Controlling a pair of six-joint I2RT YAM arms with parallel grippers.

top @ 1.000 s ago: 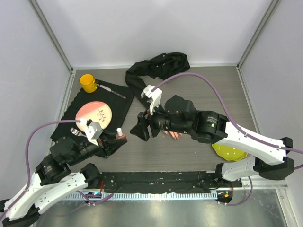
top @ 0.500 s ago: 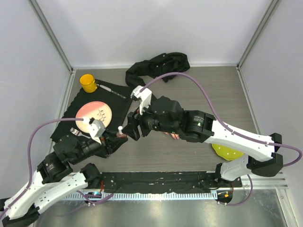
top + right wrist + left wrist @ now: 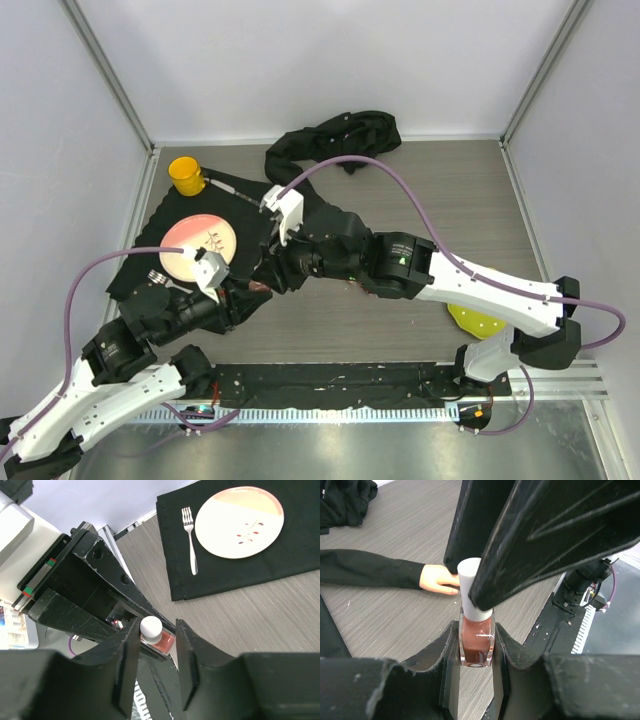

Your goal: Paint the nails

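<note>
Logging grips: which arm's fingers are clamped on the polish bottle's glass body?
The left gripper: its fingers squeeze the polish bottle by its glass body. The right gripper merely straddles the white cap, gap visible.

Grey wood-grain tabletop [image 3: 520, 200] is boxed in by plain white panels: back wall [image 3: 330, 60] at 12 o'clock, side walls [image 3: 50, 150] at 9 and 3. Aluminium posts [image 3: 110, 75] are set in the far corners, and shiny sheet metal [image 3: 340, 448] is laid along 6 o'clock.
</note>
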